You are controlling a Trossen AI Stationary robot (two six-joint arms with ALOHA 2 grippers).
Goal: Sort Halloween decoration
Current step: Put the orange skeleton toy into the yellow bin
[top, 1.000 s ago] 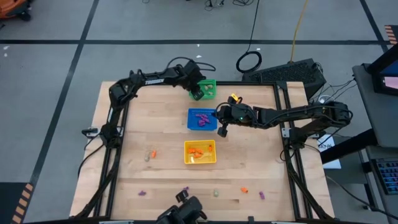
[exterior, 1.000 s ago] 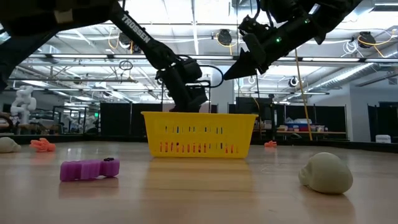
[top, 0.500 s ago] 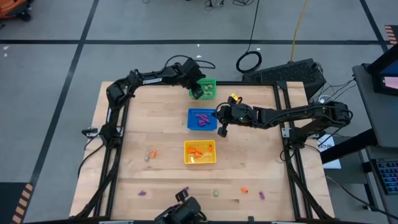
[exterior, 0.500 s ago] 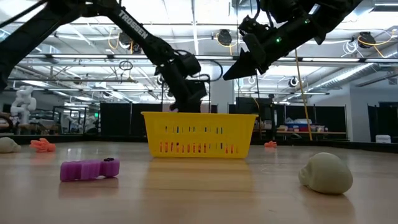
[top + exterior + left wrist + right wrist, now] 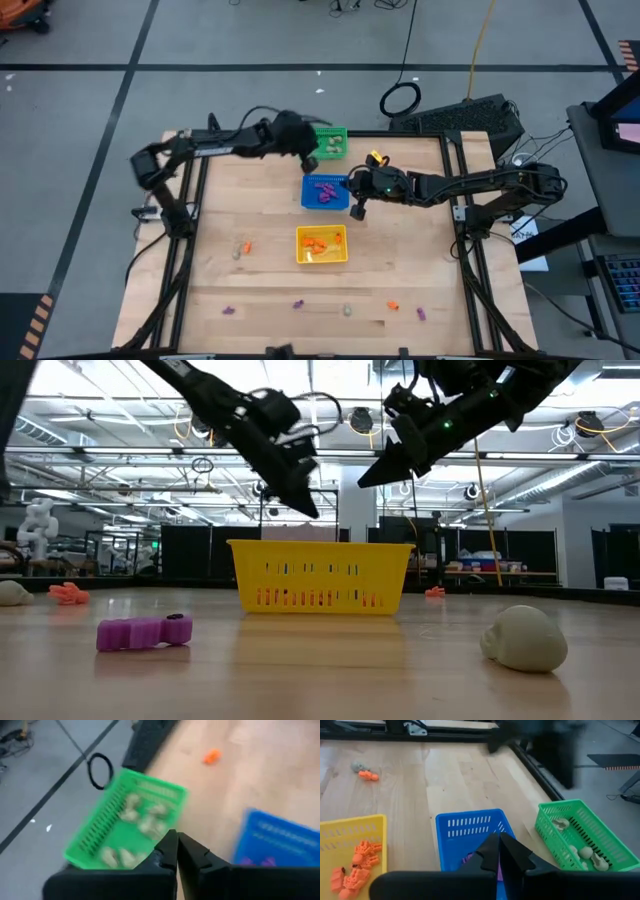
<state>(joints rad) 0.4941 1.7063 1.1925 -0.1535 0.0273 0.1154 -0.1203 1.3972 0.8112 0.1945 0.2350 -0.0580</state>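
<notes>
Right now my left gripper (image 5: 309, 160) hangs clenched and empty beside the green basket (image 5: 331, 142) of pale trinkets (image 5: 141, 818); my right gripper (image 5: 357, 209) is pinched shut too — just right of the blue basket (image 5: 323, 191). Stray trinkets (image 5: 393, 305) dot the table's near edge.

The brand name TROSSEN can be read on the dark left arm, but nothing is legible on the baskets, on the table, or in the room behind it.
</notes>
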